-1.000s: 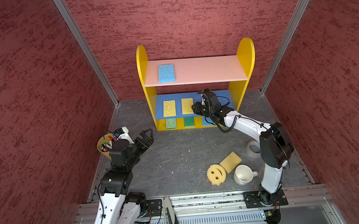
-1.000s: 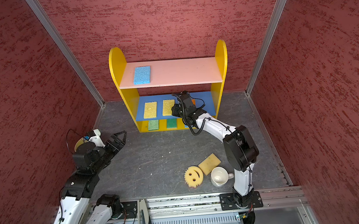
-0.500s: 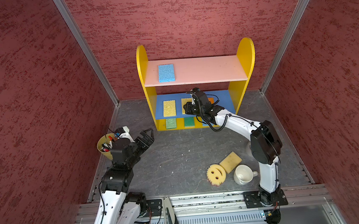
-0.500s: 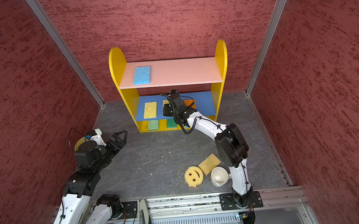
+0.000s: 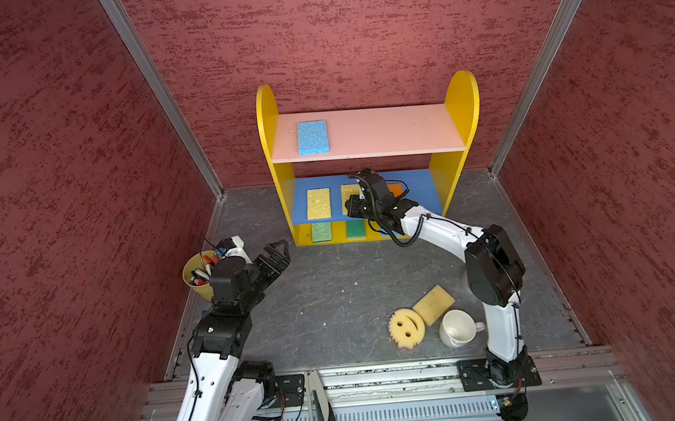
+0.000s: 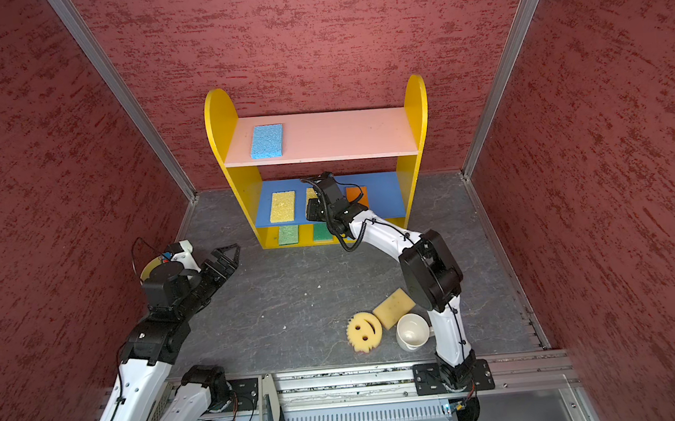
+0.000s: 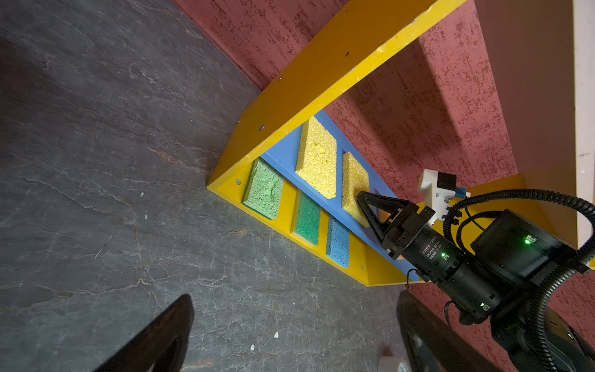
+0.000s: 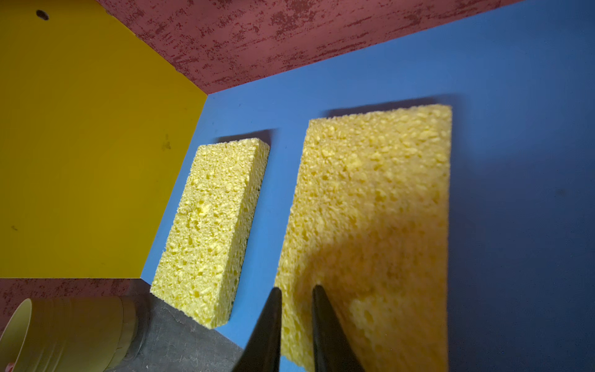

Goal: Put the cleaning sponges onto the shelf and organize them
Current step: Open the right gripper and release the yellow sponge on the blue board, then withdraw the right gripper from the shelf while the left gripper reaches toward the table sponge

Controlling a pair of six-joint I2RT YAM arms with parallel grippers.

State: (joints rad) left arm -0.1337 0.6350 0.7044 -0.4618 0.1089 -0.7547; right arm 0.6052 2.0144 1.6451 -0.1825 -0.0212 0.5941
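The shelf (image 5: 383, 132) stands at the back wall. A blue sponge (image 5: 312, 137) lies on its pink top board. Two yellow sponges (image 5: 318, 203) (image 8: 370, 209) and an orange one (image 5: 395, 189) lie on the blue board. On the base are two green sponges (image 5: 321, 232) (image 5: 355, 229) and a blue one (image 7: 337, 241). My right gripper (image 8: 296, 288) reaches onto the blue board, jaws nearly together over the near corner of the second yellow sponge. A smiley sponge (image 5: 406, 327) and a tan sponge (image 5: 433, 304) lie on the floor. My left gripper (image 7: 294, 302) hovers open and empty left of the shelf.
A white mug (image 5: 458, 328) stands beside the tan sponge, close to the right arm's base. A yellow cup of markers (image 5: 199, 280) sits at the left wall behind my left arm. A tape roll (image 7: 391, 365) lies on the floor.
My right gripper has swung left along the blue board, from the orange sponge to the second yellow sponge, and its jaws have narrowed. The left arm has stayed put.
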